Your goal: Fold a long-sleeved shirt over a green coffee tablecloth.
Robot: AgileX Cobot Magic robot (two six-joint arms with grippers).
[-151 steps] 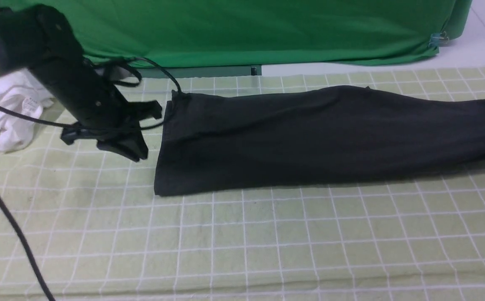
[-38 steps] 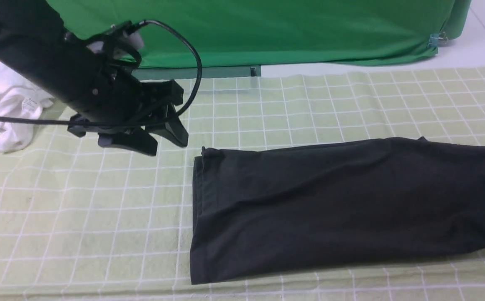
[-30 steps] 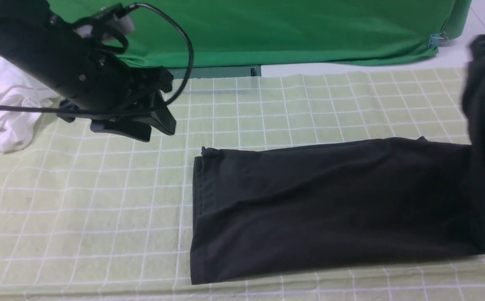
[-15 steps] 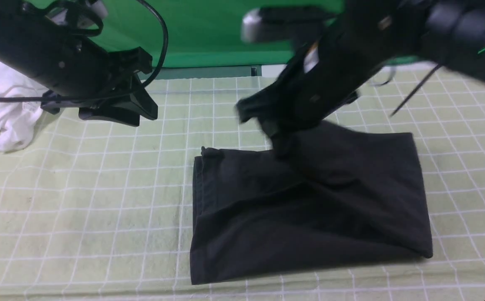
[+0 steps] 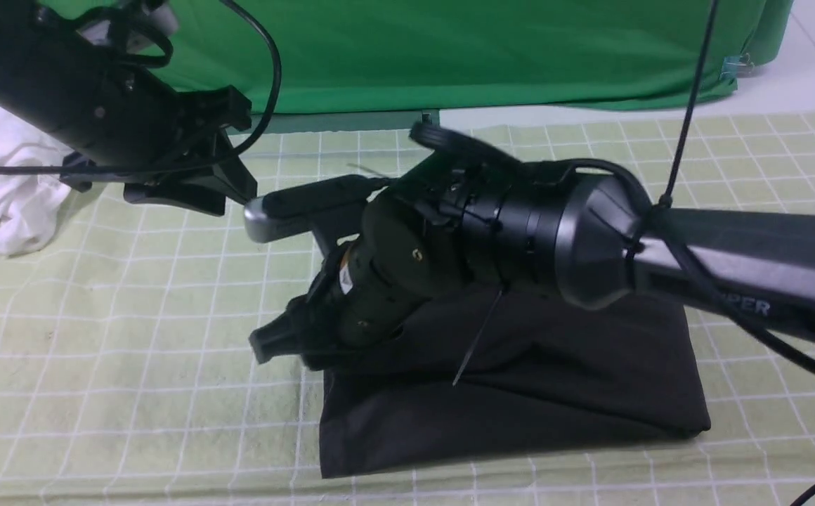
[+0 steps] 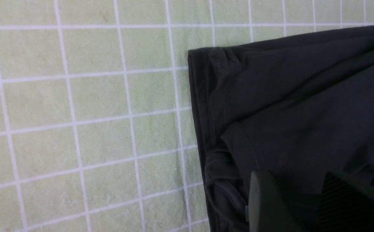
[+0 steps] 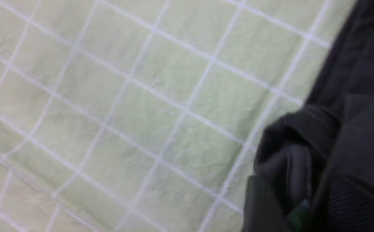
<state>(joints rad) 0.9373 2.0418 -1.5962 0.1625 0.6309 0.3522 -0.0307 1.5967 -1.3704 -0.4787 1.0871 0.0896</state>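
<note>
The long-sleeved shirt (image 5: 555,393) is a dark charcoal bundle folded in half, lying on the green coffee tablecloth (image 5: 133,365) near its front edge. My right arm reaches across it, and my right gripper (image 5: 274,348) is low at the shirt's left edge. In the right wrist view the right gripper (image 7: 303,206) has its jaws apart, with a loose roll of the shirt (image 7: 367,64) lying between them. My left gripper (image 5: 221,200) hovers open and holds nothing, above the cloth behind the shirt's left end. In the left wrist view the shirt's corner (image 6: 303,112) lies below it.
A crumpled white garment (image 5: 7,190) lies at the far left. A plain bright-green cloth (image 5: 450,49) hangs along the back. Black cables loop off both arms, one (image 5: 688,105) running up at the right. White floor (image 5: 801,77) shows beyond the cloth's back right.
My right gripper carried the shirt's right end over to the left edge, folding it in half, and its jaws have spread apart. The left arm mainly rose.
</note>
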